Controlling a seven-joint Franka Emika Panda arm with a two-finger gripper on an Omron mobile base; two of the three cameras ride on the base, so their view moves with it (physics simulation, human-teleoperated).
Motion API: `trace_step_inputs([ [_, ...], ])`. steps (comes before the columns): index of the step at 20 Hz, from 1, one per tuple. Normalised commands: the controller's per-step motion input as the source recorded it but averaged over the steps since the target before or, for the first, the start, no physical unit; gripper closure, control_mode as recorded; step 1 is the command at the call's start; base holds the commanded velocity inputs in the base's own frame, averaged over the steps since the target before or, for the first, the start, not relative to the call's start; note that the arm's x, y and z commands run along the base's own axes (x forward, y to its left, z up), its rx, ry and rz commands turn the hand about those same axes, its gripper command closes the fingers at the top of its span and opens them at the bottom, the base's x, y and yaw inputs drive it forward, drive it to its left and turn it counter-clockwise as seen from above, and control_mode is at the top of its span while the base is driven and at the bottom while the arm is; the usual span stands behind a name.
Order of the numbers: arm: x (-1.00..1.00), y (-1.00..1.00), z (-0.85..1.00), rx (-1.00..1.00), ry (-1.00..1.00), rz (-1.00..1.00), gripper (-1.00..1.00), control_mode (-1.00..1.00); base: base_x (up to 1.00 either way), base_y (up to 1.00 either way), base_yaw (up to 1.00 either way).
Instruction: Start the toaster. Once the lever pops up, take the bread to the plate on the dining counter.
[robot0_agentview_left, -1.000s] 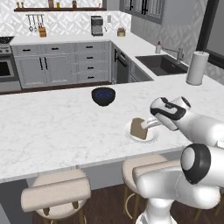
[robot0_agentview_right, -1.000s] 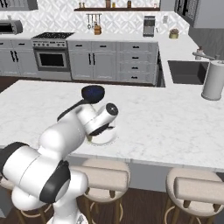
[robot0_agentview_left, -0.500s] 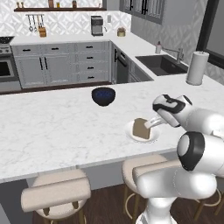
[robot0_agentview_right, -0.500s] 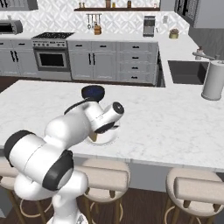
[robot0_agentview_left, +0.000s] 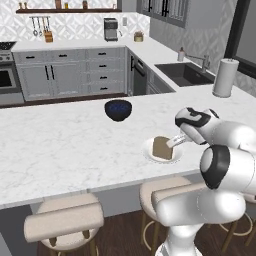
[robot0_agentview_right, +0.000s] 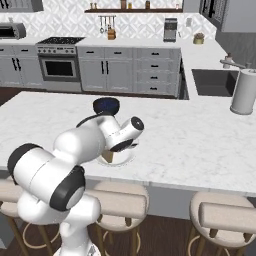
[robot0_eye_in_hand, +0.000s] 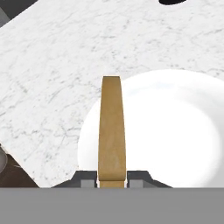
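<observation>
On the long marble surface (robot0_agentview_left: 60, 145), the left stretch lies bare and wide, with a dark blue bowl (robot0_agentview_left: 118, 109) toward the far side near the middle. Right of it and closer to the near edge sits the white plate (robot0_agentview_left: 150, 152), just inside the surface's rim above the stools (robot0_agentview_left: 64, 220). The bread (robot0_agentview_left: 162, 148) stands on edge over the plate, tilted slightly; from the hand view the bread (robot0_eye_in_hand: 111, 131) rises narrow-side on over the plate's (robot0_eye_in_hand: 175, 131) left part. The end effector (robot0_agentview_left: 175, 142) is clamped on the bread's right side. Further right, open marble runs to a paper towel roll (robot0_agentview_left: 224, 77) at the far right.
</observation>
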Motion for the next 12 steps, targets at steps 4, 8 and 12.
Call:
trace_step_inputs([
  [4,0.03,0.0,-0.12,-0.02,0.0,0.02,1.0,-1.0,0.0,0.0,0.0],
  [8,0.0,0.0,-0.16,-0.02,0.0,0.01,1.0,-1.0,0.0,0.0,0.0],
  [12,0.0,0.0,-0.24,-0.02,0.0,0.01,1.0,-1.0,0.0,0.0,0.0],
])
